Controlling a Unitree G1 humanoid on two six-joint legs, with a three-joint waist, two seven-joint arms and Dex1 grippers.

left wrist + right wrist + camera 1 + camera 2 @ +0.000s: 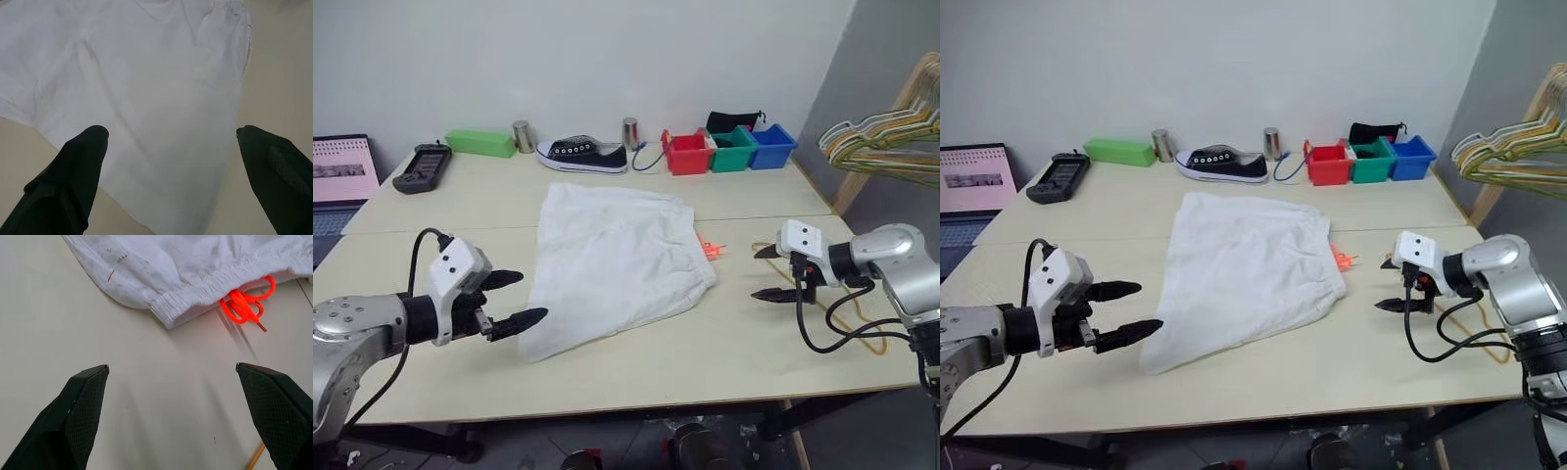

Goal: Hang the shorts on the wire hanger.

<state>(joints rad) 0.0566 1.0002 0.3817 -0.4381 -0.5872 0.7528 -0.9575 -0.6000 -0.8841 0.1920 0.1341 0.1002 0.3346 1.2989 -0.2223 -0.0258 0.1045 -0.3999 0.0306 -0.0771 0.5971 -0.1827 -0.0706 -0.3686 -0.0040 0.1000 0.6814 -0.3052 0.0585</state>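
The shorts (612,264) lie flat in the middle of the table (705,352). The left gripper (512,300) hovers just left of them, the right gripper (771,273) to their right, with the drawstring (710,248) between. The hanger (847,318) lies on the table under the right arm. Behind the shorts stand a shoe (581,155) and three bins (729,149).

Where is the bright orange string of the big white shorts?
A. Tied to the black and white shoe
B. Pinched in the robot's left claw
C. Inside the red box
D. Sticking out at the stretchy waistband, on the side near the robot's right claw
D: the bright orange drawstring pokes out from the gathered waistband of the large white fabric shorts, lying on the pale table near the open right gripper.
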